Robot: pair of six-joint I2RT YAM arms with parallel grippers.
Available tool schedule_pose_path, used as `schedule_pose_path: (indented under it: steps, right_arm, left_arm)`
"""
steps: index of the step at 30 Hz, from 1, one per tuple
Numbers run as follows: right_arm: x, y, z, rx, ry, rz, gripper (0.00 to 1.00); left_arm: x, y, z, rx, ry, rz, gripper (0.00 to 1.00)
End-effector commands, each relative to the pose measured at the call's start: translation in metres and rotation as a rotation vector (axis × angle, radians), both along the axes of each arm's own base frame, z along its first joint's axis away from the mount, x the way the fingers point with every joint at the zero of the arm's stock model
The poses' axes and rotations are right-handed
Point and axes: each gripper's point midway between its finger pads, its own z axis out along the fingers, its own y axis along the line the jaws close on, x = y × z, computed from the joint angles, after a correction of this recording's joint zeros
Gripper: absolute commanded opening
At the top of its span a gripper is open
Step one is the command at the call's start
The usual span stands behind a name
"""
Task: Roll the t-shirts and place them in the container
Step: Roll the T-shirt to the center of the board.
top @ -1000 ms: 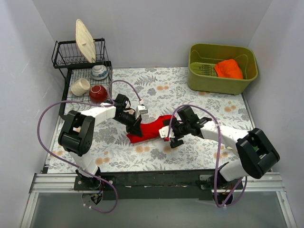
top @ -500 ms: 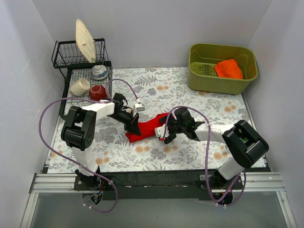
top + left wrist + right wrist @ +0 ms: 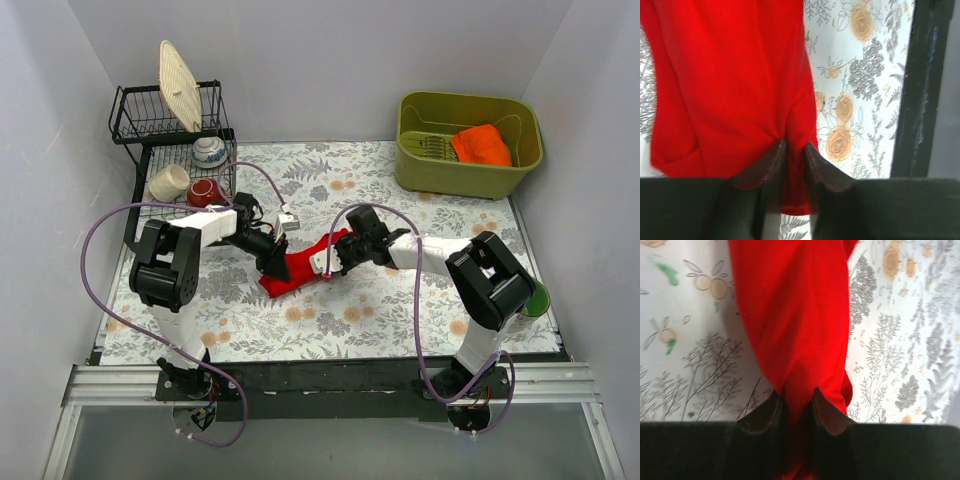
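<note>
The red t-shirt [image 3: 300,266] lies bunched in a narrow strip across the middle of the flowered table [image 3: 380,310]. My left gripper [image 3: 275,262] sits at the shirt's left end. In the left wrist view this gripper [image 3: 795,150] has its fingers close together with a fold of the red cloth [image 3: 730,85] puckered between them. My right gripper [image 3: 328,262] is at the shirt's right end. The right wrist view shows that gripper [image 3: 797,400] pinching a ridge of the shirt [image 3: 790,315]. Both grippers face each other a short way apart.
A black dish rack [image 3: 150,125] at the back left holds a plate [image 3: 180,85], a patterned bowl [image 3: 209,150], a cream cup [image 3: 168,182] and a glossy red bowl [image 3: 205,192]. A green bin [image 3: 468,165] with an orange cloth [image 3: 482,145] stands at the back right. A green cup [image 3: 537,300] sits by the right arm.
My right gripper moved left onto the shirt's right end and shut on it. The shirt and my left gripper shifted slightly left.
</note>
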Motion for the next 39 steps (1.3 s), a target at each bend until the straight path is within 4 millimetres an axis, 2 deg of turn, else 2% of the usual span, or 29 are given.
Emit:
schedule_pose_path:
  steps: [1, 2, 4, 5, 7, 8, 10, 11, 12, 13, 14, 15, 16, 18, 19, 20, 22, 27, 29, 31, 33, 35, 36, 37, 39]
  right_arm:
    - [-0.037, -0.026, 0.003, -0.17, 0.246, 0.064, 0.15]
    - [-0.058, -0.04, -0.002, -0.243, 0.344, 0.071, 0.15]
    - [-0.067, -0.043, 0.004, -0.269, 0.422, 0.057, 0.15]
    - [-0.082, -0.054, 0.002, -0.318, 0.484, 0.058, 0.15]
    - [-0.088, -0.056, 0.003, -0.332, 0.541, 0.031, 0.16]
    - [-0.101, -0.065, 0.002, -0.381, 0.603, 0.03, 0.16]
    - [-0.112, -0.069, -0.009, -0.439, 0.739, -0.04, 0.17]
    - [-0.108, -0.06, -0.003, -0.426, 0.779, -0.061, 0.15]
    - [-0.117, -0.066, -0.012, -0.474, 0.881, -0.098, 0.15]
    - [-0.118, -0.062, -0.011, -0.47, 0.948, -0.154, 0.15]
    - [-0.116, -0.051, -0.005, -0.427, 1.0, -0.168, 0.15]
    - [-0.114, -0.049, -0.008, -0.418, 1.052, -0.199, 0.14]
    - [-0.114, -0.045, -0.007, -0.403, 1.082, -0.219, 0.15]
    - [-0.114, -0.037, -0.003, -0.386, 1.109, -0.236, 0.15]
    - [-0.113, -0.036, -0.004, -0.382, 1.096, -0.236, 0.15]
    - [-0.113, -0.036, -0.004, -0.391, 1.085, -0.235, 0.15]
    - [-0.114, -0.036, -0.001, -0.395, 1.086, -0.235, 0.15]
    - [-0.118, -0.041, 0.005, -0.415, 1.107, -0.233, 0.15]
    - [-0.119, -0.042, 0.014, -0.419, 1.142, -0.234, 0.14]
    - [-0.111, -0.041, 0.015, -0.395, 1.167, -0.245, 0.14]
    - [-0.104, -0.042, 0.011, -0.369, 1.199, -0.263, 0.14]
    - [-0.091, -0.039, 0.017, -0.316, 1.241, -0.285, 0.14]
    - [-0.087, -0.038, 0.013, -0.305, 1.274, -0.298, 0.14]
    - [-0.085, -0.034, 0.015, -0.273, 1.309, -0.294, 0.14]
    - [-0.086, -0.037, 0.009, -0.294, 1.36, -0.301, 0.14]
  left_arm:
    - [0.03, 0.016, 0.017, 0.108, -0.207, 0.055, 0.37]
    - [0.038, 0.016, 0.027, 0.105, -0.244, 0.088, 0.4]
    - [0.046, 0.019, 0.032, 0.135, -0.282, 0.119, 0.46]
    - [0.051, 0.019, 0.041, 0.132, -0.308, 0.145, 0.47]
    - [0.053, 0.022, 0.043, 0.15, -0.332, 0.169, 0.48]
    - [0.059, 0.025, 0.046, 0.165, -0.35, 0.204, 0.49]
    - [0.064, 0.027, 0.06, 0.171, -0.352, 0.285, 0.49]
    - [0.07, 0.027, 0.068, 0.17, -0.374, 0.322, 0.49]
    - [0.069, 0.026, 0.084, 0.143, -0.378, 0.367, 0.5]
    - [0.064, 0.025, 0.087, 0.127, -0.368, 0.389, 0.5]
    - [0.066, 0.022, 0.098, 0.093, -0.39, 0.417, 0.51]
    - [0.063, 0.02, 0.104, 0.063, -0.381, 0.442, 0.53]
    - [0.055, 0.017, 0.118, 0.015, -0.353, 0.487, 0.54]
    - [0.034, 0.008, 0.119, -0.049, -0.292, 0.453, 0.56]
    - [0.026, 0.005, 0.124, -0.07, -0.279, 0.451, 0.56]
    - [0.017, 0.004, 0.12, -0.074, -0.25, 0.439, 0.57]
    - [0.002, -0.003, 0.123, -0.1, -0.233, 0.381, 0.57]
    - [-0.023, -0.009, 0.122, -0.096, -0.326, 0.189, 0.58]
    - [-0.034, -0.009, 0.114, -0.055, -0.37, 0.093, 0.57]
    - [-0.041, -0.011, 0.11, -0.037, -0.41, 0.041, 0.58]
    - [-0.04, -0.012, 0.103, 0.001, -0.44, 0.012, 0.58]
    - [-0.037, -0.019, 0.1, 0.023, -0.468, -0.012, 0.59]
    - [-0.037, -0.026, 0.095, 0.034, -0.46, -0.028, 0.59]
    - [-0.027, -0.033, 0.102, 0.027, -0.492, -0.021, 0.59]
    - [-0.017, -0.043, 0.097, 0.053, -0.527, -0.036, 0.61]
